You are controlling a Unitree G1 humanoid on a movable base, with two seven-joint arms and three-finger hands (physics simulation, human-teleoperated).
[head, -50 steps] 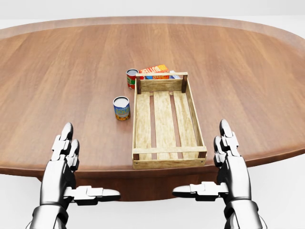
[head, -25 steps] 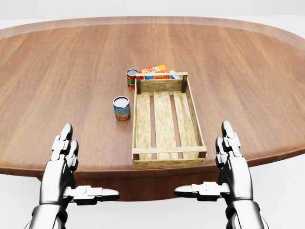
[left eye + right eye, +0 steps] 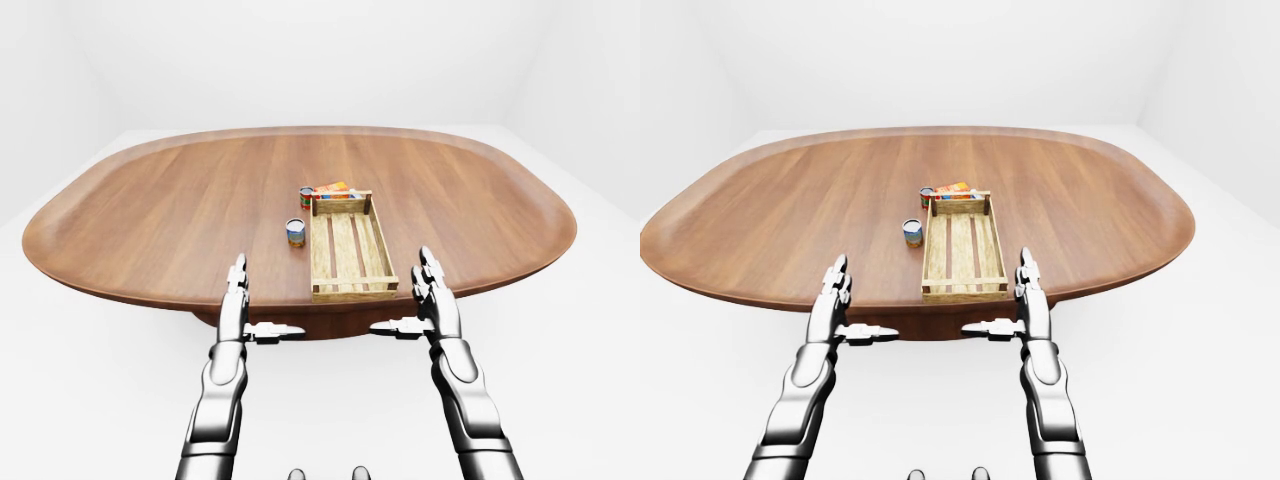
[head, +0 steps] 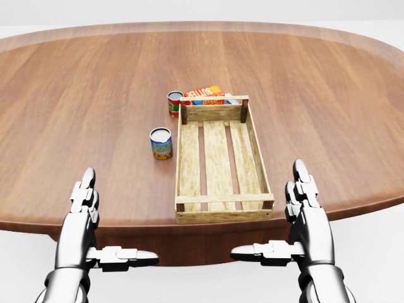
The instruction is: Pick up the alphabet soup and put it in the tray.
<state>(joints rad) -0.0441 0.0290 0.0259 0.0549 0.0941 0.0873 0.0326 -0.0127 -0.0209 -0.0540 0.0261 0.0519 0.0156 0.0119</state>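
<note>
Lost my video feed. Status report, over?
Left hand and right hand open, empty, at table edge. Two cans left of empty tray; which is soup, unclear. Path clear.

Count: two cans (image 4: 161, 143) (image 4: 174, 103), one box (image 4: 204, 93), one wooden tray (image 4: 187, 161), one table (image 4: 76, 101), two hands (image 4: 81, 221) (image 4: 307, 218).

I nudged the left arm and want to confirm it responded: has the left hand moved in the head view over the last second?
Yes, slightly. The left hand has dropped toward the view's bottom against the table edge, fingers open.
</note>
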